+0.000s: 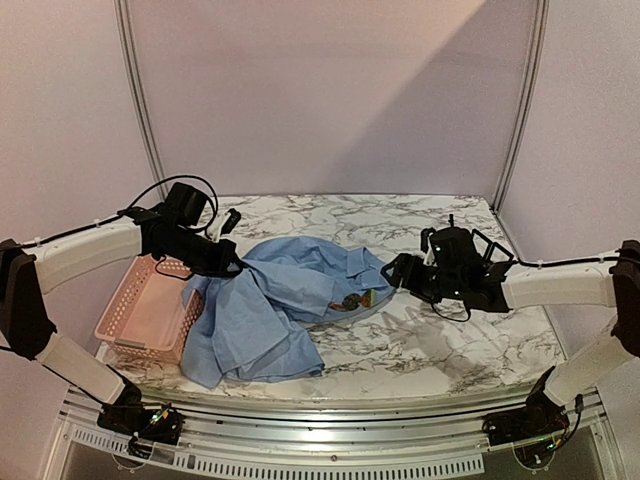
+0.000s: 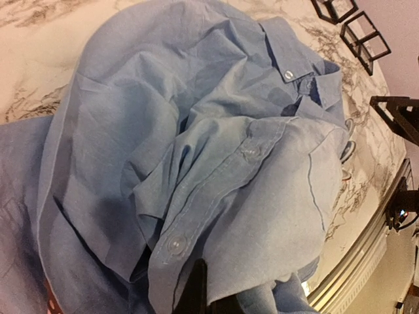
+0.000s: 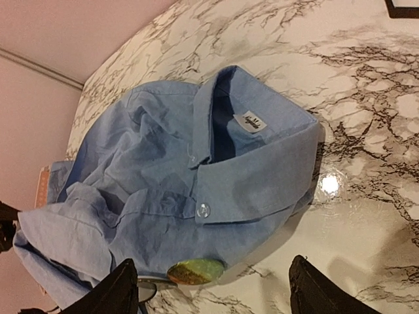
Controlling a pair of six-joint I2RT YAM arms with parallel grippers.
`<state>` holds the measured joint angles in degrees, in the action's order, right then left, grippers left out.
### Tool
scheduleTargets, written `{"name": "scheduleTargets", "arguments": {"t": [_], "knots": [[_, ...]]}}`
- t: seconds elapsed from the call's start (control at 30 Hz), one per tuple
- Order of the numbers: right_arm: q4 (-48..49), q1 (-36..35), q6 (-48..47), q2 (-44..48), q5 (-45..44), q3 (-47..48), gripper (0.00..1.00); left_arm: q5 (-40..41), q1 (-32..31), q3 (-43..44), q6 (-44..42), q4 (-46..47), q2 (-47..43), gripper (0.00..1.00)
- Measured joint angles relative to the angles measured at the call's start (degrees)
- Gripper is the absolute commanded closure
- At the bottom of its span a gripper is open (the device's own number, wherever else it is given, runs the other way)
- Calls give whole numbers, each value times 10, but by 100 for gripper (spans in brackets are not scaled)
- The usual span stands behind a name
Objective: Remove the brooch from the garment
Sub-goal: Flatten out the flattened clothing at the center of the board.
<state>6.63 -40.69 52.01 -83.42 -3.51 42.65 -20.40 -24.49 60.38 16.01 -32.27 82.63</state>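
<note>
The garment (image 1: 275,310), a light blue wrinkled shirt, lies bunched at the table's middle. Its collar (image 3: 262,150) faces my right wrist camera. The brooch (image 3: 195,270), an oval green-and-brown disc, sits at the shirt's near edge below a collar button, with a grey round piece (image 3: 148,290) beside it. My right gripper (image 3: 213,291) is open, its fingers (image 3: 121,291) wide apart on either side of the brooch and touching nothing. My left gripper (image 1: 232,266) is shut on a fold of the garment (image 2: 262,216) at its left side, one dark finger (image 2: 194,284) showing under the cloth.
A pink plastic basket (image 1: 150,310) stands at the left, with the shirt's lower part draped against it. The marble table (image 1: 450,340) ends in a metal rail (image 1: 330,415) at the front. Pale pinkish walls close in behind and at both sides.
</note>
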Motion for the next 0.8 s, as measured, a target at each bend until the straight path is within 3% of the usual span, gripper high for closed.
{"name": "scheduleTargets", "arguments": {"t": [0.27,0.8], "knots": [[10,50,39,-73,28,19,31,-2,3,0,-10,2,0,99],[-2,51,26,-181,42,106,50,-15,17,-3,-9,7,-7,99]]}}
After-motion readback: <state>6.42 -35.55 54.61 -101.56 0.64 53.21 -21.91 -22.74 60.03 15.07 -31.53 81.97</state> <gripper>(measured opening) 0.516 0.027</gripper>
